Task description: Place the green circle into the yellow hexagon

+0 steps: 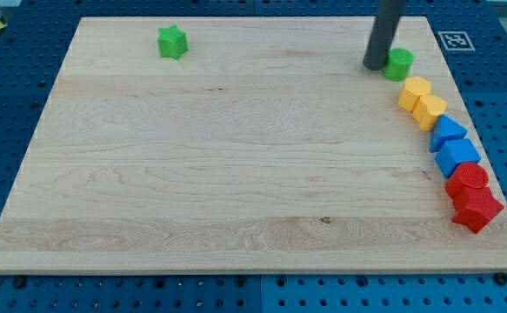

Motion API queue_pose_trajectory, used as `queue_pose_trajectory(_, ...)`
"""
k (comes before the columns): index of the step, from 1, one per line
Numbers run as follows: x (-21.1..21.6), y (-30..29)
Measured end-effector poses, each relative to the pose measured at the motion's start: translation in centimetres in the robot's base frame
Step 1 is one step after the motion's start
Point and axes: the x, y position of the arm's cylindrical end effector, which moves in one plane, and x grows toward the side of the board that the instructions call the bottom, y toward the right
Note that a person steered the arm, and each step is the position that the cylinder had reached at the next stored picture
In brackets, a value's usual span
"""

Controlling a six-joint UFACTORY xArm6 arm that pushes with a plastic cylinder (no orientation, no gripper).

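Green circle [400,63]: small upright cylinder

Upper right: my tip [376,66] touching green circle's [399,64] left side; yellow hexagon [415,92] just below the circle, slightly right.

Bright, even light on the sharply focused board [236,148], with soft, faint shadows and no glare.

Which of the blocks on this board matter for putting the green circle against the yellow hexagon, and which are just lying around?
In the job: green circle, yellow hexagon, my tip just left of the circle.

Lying about: green star, second yellow block, blue triangle, blue block, red circle, red star, all on the board.
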Motion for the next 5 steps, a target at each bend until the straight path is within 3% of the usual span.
queue_pose_trajectory(2,-2.4,-2.8)
queue_pose_trajectory(5,-2.5,-0.2)
